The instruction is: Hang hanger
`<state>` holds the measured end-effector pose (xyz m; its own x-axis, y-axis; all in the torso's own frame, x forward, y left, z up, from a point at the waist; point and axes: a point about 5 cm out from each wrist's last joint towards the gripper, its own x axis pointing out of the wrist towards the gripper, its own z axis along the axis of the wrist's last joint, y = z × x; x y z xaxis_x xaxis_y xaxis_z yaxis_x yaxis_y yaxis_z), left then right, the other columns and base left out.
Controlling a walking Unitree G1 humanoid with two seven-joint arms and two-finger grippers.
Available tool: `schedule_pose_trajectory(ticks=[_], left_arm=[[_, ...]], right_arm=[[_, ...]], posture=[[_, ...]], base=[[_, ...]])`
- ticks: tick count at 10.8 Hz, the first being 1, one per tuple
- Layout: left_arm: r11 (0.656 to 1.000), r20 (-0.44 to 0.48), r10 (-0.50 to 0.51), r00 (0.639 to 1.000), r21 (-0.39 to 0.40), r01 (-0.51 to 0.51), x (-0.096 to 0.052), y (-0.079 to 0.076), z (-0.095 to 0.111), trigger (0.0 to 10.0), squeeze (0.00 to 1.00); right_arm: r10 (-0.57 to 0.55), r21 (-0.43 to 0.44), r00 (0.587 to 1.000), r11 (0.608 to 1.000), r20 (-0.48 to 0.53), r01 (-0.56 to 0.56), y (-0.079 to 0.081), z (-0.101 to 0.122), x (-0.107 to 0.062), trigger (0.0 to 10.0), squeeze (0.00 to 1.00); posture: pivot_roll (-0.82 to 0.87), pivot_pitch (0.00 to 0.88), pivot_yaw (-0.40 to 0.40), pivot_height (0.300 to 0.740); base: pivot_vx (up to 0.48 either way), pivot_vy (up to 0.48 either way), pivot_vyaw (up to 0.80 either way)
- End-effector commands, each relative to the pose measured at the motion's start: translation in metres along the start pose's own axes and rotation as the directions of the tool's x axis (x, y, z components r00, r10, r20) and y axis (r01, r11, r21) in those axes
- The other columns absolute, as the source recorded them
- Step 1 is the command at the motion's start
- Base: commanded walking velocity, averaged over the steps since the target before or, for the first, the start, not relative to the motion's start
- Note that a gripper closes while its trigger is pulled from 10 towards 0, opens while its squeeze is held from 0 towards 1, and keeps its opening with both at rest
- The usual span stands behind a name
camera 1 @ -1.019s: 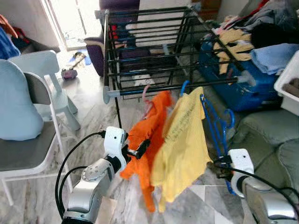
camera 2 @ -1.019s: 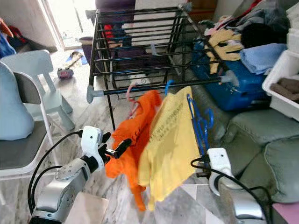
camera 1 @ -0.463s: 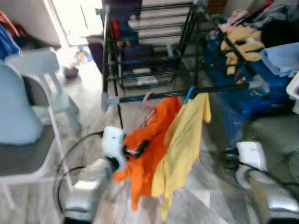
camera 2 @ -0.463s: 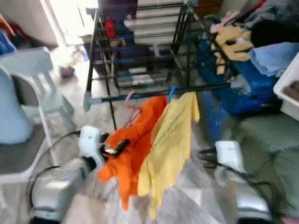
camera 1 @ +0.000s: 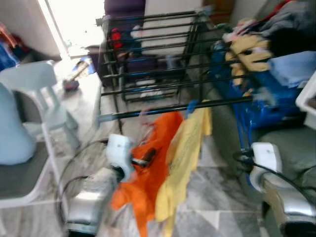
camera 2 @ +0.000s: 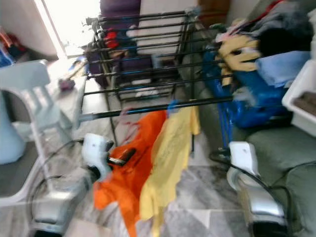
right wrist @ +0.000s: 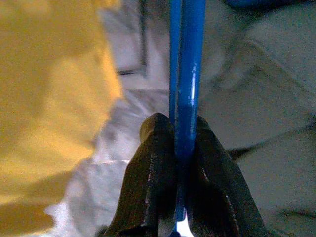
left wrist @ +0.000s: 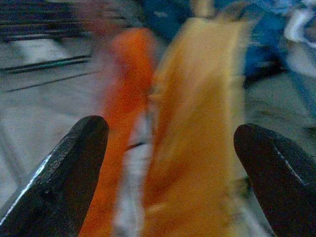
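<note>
Grey marbled floor [camera 1: 212,192]; cluttered room, bright doorway at the far left. Black drying rack [camera 1: 163,54] stands ahead. Pale chair [camera 1: 29,123] to the robot's left. Heap of laundry [camera 1: 266,44] on blue bags to the right, grey-green sofa [camera 1: 291,148] beneath it.

Head views are motion-blurred; edges are soft. Where the hanger hooks meet the rack's front rail cannot be made out. Right gripper [right wrist: 175,163] sits ahead of its white wrist housing; only the wrist view shows its jaws plainly.

Blue hanger [right wrist: 186,74]: glossy blue plastic bar, clenched between the right jaws, just beside the yellow shirt [camera 1: 185,158] hanging from the rack's front rail. Orange garment [camera 1: 150,168] hangs next to the yellow one. Left gripper [left wrist: 168,163] faces the two garments, jaws spread wide, grasping nothing.
</note>
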<state>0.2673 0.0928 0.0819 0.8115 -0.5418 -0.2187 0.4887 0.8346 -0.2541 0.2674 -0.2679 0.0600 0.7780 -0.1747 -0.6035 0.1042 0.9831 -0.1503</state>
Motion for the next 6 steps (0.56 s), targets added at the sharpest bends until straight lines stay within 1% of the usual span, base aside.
schedule_pose_trajectory(ticks=[1, 2, 3, 4, 5, 6], left_arm=[[0.998, -0.003, 0.050, 0.999, 0.025, -0.050, -0.006, 0.012, 0.002, 10.0, 0.00], [0.998, -0.009, 0.054, 0.999, 0.026, -0.053, -0.006, 0.013, 0.001, 10.0, 0.00], [0.998, -0.011, 0.054, 0.998, 0.026, -0.054, -0.006, 0.013, 0.001, 10.0, 0.00], [0.998, -0.014, 0.053, 0.998, 0.028, -0.053, -0.006, 0.012, 0.001, 10.0, 0.00], [0.998, -0.014, 0.052, 0.999, 0.029, -0.051, -0.005, 0.011, 0.001, 10.0, 0.00], [0.998, -0.014, 0.049, 0.999, 0.029, -0.048, -0.005, 0.011, 0.002, 10.0, 0.00]], right_arm=[[0.039, 0.005, 0.999, 0.999, 0.036, -0.039, 0.008, 0.010, 0.001, 10.0, 0.00], [0.045, 0.029, 0.998, 0.999, 0.032, -0.046, 0.008, 0.012, 0.001, 10.0, 0.00], [0.051, 0.028, 0.998, 0.998, 0.025, -0.052, 0.007, 0.014, 0.002, 10.0, 0.00], [0.087, 0.026, 0.996, 0.996, 0.014, -0.088, 0.008, 0.019, 0.004, 10.0, 0.00], [0.138, 0.012, 0.990, 0.990, -0.003, -0.138, 0.013, 0.025, 0.006, 10.0, 0.00], [0.188, 0.052, 0.982, 0.981, -0.024, -0.187, 0.017, 0.029, 0.008, 10.0, 0.00]], posture=[[-0.18, 0.000, 0.030, 0.740], [-0.18, 0.000, 0.030, 0.740], [-0.18, 0.000, 0.030, 0.740], [-0.18, 0.000, 0.030, 0.740], [-0.18, 0.000, 0.030, 0.740], [-0.18, 0.000, 0.028, 0.740]], base=[[0.000, 0.000, 0.00], [0.000, 0.000, 0.00], [0.000, 0.000, 0.00], [0.000, 0.000, 0.00], [0.000, 0.000, 0.00], [0.000, 0.000, 0.00]])
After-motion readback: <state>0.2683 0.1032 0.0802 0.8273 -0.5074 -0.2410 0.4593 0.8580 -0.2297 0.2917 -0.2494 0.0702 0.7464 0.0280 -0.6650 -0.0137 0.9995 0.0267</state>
